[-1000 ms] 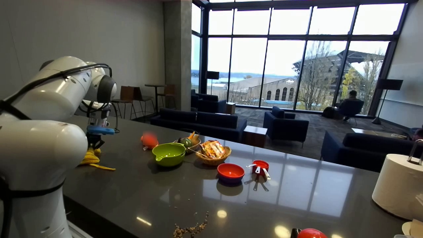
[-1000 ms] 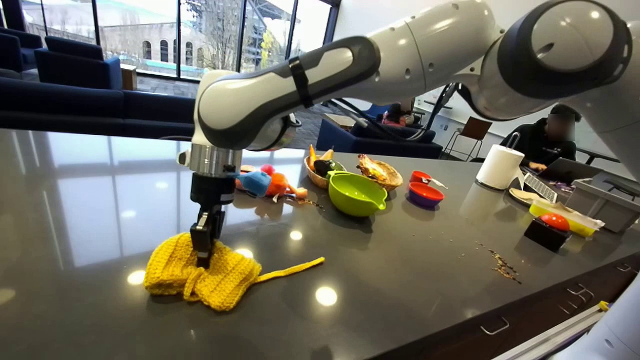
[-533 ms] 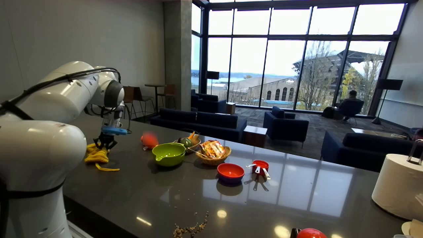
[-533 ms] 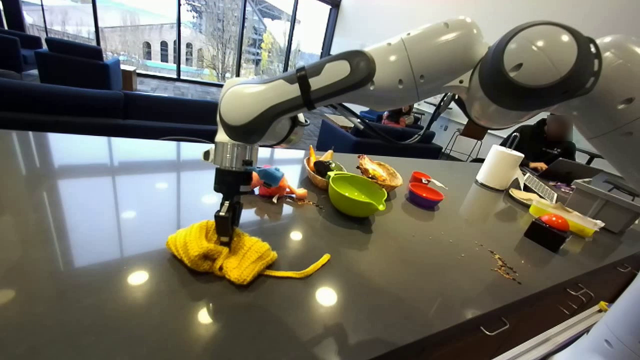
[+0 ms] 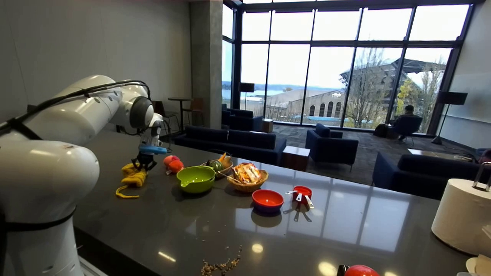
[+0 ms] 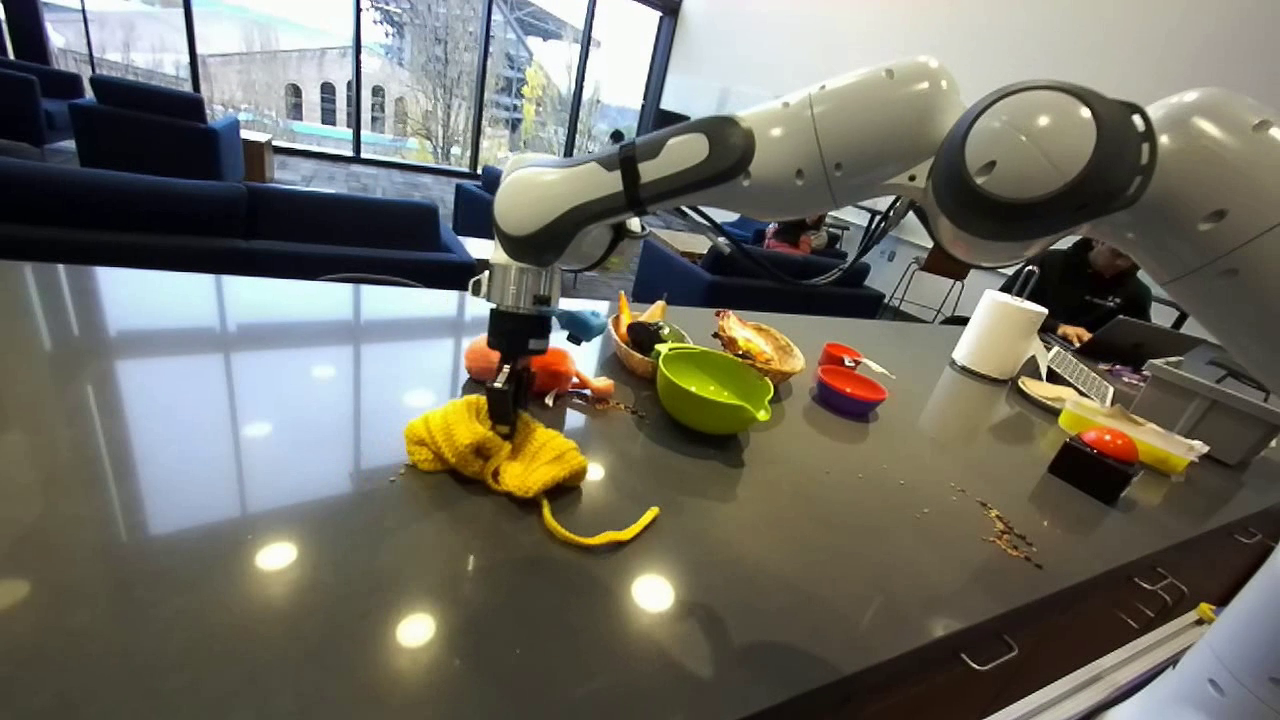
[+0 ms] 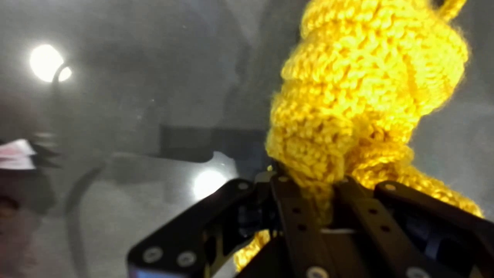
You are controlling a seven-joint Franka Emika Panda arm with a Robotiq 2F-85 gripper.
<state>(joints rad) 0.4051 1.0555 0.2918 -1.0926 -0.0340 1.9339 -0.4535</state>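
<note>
In an exterior view the yellow cloth spreads on both sides of the fingers, long axis slanting toward its cord, and in the wrist view they, nearly together, pinch it, most of its length pointing ahead of them.

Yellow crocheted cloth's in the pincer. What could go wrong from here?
Slip: the pincer pinches only a narrow fold of the yellow crocheted cloth, so the grip might work loose.
Snag: the yellow cord trails loose off to one side and could catch if dragged.
Bump: an orange plush toy sits close to the pincer in both exterior views; a sideways move might knock it.
</note>
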